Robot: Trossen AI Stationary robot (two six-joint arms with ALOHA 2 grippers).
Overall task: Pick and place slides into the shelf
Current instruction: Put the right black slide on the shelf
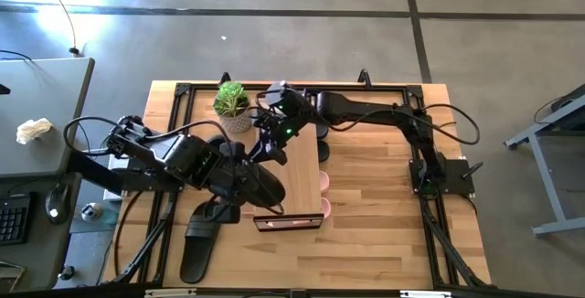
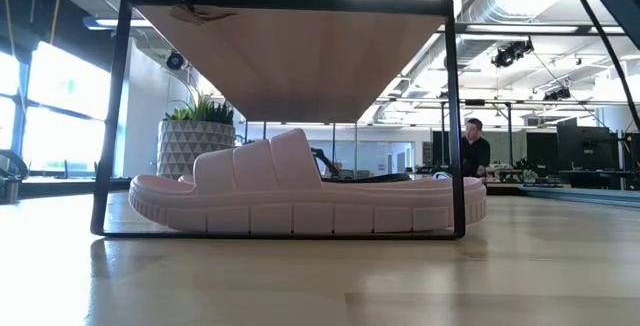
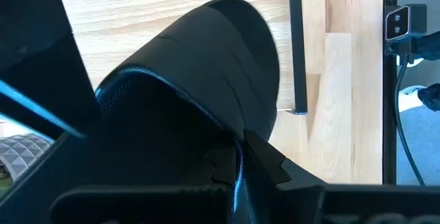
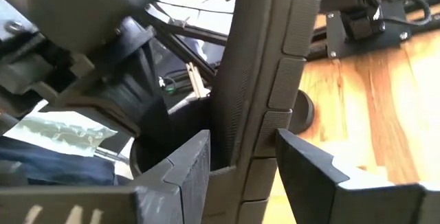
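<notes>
The left gripper (image 1: 239, 177) is clamped tight on a black slide (image 1: 258, 185), carrying it at the near left edge of the shelf (image 1: 297, 175); its wrist view shows the strap (image 3: 206, 66) bulging just ahead of the fingers. The right gripper (image 1: 271, 138) stands with fingers (image 4: 180, 172) spread on either side of an upright black sole (image 4: 265, 73), not yet squeezing it. This looks like a handover or joint steadying of the slide over the shelf top. A pink slide (image 2: 300, 196) already lies on the lower tier, and another black slide (image 1: 199, 243) waits on the worktop (image 1: 384, 234). Next, the right gripper would need to close before the left lets go.
</notes>
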